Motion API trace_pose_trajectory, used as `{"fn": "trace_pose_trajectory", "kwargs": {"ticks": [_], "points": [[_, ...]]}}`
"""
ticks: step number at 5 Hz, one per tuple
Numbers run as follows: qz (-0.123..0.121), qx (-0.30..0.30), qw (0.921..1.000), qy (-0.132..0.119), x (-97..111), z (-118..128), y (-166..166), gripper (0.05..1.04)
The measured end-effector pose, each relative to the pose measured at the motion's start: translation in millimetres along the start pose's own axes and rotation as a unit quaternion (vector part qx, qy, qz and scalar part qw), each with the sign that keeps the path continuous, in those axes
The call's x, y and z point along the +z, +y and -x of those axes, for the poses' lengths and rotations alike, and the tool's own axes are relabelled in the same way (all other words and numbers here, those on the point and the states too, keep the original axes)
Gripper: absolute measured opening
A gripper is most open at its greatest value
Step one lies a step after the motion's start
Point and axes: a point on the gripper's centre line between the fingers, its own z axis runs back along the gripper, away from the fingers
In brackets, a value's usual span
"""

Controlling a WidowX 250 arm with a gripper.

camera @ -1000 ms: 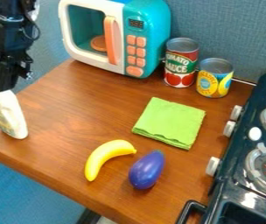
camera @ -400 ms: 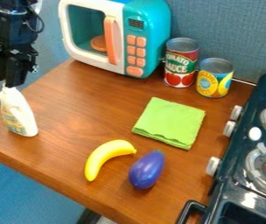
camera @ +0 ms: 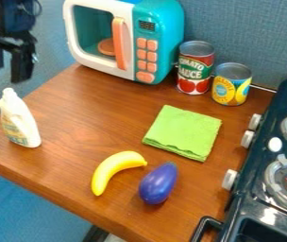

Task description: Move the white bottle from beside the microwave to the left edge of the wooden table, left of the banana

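The black gripper (camera: 7, 73) hangs at the upper left, open, its two fingers apart with nothing between them. Just below it, a white bottle (camera: 21, 120) stands upright near the table's left edge, apart from the fingers. A yellow banana (camera: 115, 169) lies at the front middle, beside a purple eggplant (camera: 158, 183). Behind these two is a folded green cloth (camera: 182, 132).
A teal and white toy microwave (camera: 162, 28) stands at the back, with a red tomato sauce can (camera: 195, 68) and a yellow can (camera: 231, 85) to its right. A dark toy stove (camera: 253, 198) lines the right side of the wooden table (camera: 83, 104).
The bottle has shifted slightly right and now stands upright. My gripper has opened, let go of the bottle and risen above its top.
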Motion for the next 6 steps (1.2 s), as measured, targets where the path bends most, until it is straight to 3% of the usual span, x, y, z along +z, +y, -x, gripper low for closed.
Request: {"fn": "trace_pose_trajectory", "kwargs": {"ticks": [1,2,3,4,5,6], "points": [[0.011,-0.025,0.9984,-0.049,26,-15,-13,1.006],[0.024,-0.080,0.9910,-0.105,50,-45,-57,1.004],[0.032,-0.102,0.9872,-0.118,51,-66,-104,1.001],[0.060,-0.110,0.9885,-0.085,30,-83,-142,1.001],[0.043,-0.088,0.9913,-0.088,22,-86,-156,1.001],[0.012,-0.064,0.9944,-0.083,-6,-81,-169,1.001]]}}
